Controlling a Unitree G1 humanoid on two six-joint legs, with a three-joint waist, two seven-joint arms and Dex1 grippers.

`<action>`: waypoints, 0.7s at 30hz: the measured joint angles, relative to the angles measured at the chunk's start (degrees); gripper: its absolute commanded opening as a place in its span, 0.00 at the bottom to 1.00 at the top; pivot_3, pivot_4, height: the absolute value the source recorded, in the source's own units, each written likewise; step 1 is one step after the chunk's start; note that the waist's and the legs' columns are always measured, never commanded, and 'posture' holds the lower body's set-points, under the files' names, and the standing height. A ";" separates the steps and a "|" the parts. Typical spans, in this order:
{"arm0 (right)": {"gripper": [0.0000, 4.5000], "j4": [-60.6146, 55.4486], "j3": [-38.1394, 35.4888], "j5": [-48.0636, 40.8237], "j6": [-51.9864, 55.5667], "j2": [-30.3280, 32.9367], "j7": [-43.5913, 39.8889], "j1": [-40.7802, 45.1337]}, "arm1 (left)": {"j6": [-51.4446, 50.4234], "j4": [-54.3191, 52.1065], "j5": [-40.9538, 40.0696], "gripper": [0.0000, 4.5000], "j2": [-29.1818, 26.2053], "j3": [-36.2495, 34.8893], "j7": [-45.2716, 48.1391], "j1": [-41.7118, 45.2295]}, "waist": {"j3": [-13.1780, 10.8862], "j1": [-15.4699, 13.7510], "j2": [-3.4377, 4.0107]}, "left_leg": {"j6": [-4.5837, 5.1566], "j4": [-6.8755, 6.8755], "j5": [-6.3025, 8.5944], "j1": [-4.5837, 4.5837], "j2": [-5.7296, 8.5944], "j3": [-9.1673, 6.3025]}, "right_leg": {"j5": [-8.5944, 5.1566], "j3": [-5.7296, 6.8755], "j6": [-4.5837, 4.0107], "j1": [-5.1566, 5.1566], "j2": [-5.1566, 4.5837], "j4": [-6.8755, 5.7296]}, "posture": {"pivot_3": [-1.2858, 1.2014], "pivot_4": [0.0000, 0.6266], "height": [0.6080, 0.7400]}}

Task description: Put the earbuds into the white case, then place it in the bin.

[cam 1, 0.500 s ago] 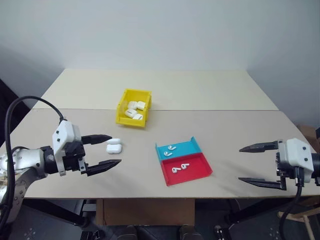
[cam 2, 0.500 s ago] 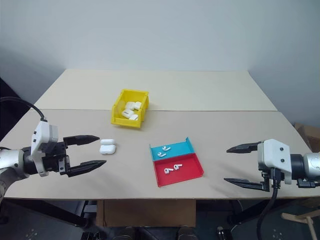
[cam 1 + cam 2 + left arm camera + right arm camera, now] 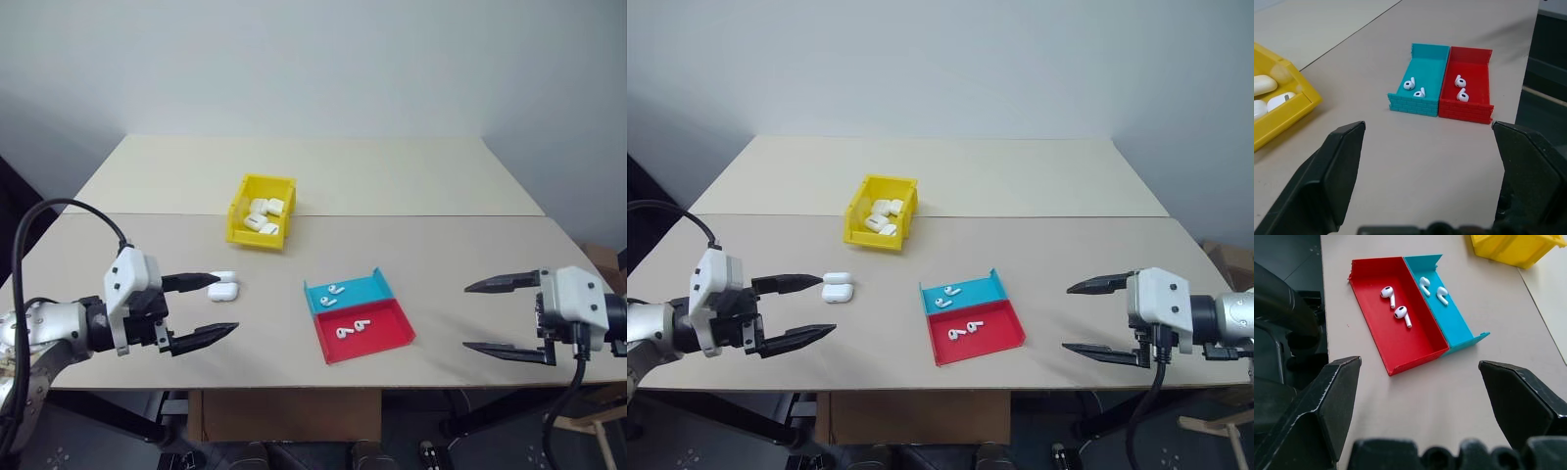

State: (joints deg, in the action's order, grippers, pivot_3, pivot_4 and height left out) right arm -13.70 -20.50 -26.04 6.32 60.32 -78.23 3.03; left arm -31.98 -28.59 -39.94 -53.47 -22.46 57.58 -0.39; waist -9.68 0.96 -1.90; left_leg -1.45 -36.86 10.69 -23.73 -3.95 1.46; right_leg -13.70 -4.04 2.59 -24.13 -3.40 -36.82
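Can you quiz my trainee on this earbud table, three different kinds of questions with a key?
1. How many earbuds lie in the red tray?
2. True or false: the left gripper is shut on the white case.
3. Which sits nearer the bin: A the teal tray, B the red tray?

Key: 1. Two. 2. False; it is open and holds nothing, the case lying on the table. 3. A.

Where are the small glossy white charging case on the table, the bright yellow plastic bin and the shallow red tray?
small glossy white charging case [image 3: 223, 286]: left eye view, its top face.
bright yellow plastic bin [image 3: 257, 236]: left eye view, its front wall.
shallow red tray [image 3: 387, 329]: left eye view, bare floor.
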 measured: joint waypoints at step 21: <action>0.99 -0.12 4.11 0.44 5.74 1.32 3.32 2.99 | -59.89 -6.38 -3.76 1.00 15.22 5.90 -53.07 29.16 | 0.00 0.28 -0.06 | 0.03 -0.10 -0.01 0.18 0.07 -0.11 | 0.20 -0.04 0.33 0.21 0.03 -0.11 | 0.52 0.24 1.00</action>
State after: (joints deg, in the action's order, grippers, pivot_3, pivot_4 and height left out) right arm -13.82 -16.38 -25.61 12.06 61.64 -74.91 6.02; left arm -91.87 -34.97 -43.70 -38.25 -16.57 4.50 28.77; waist -9.69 1.25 -1.95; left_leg -1.42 -36.96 10.68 -23.55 -3.88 1.36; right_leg -13.50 -4.08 2.92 -23.91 -3.37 -36.93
